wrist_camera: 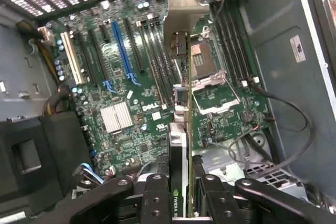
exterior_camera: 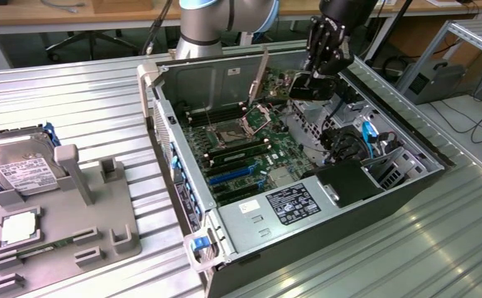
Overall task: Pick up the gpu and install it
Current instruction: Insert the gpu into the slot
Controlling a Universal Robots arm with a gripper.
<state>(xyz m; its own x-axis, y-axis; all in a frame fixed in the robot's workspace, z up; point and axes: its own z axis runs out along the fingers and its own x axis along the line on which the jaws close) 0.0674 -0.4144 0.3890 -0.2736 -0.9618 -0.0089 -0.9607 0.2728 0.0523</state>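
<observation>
The gpu [wrist_camera: 178,145] hangs on edge above the motherboard [wrist_camera: 131,150], to one side of its processor socket [wrist_camera: 215,95], silver bracket [wrist_camera: 184,3] leading, clamped in the half-closed pincer [wrist_camera: 181,203]. Seating it well, I judge, calls for squaring the card's lower edge along the motherboard's blue slot [wrist_camera: 122,45], holding it upright and pressing straight down, clear of the black cable [wrist_camera: 294,114] beside the motherboard.

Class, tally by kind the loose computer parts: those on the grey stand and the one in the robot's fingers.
hard drive: 1
silver square chip: 1
green memory stick: 1
gpu, held in the fingers: 1
Total: 4
</observation>
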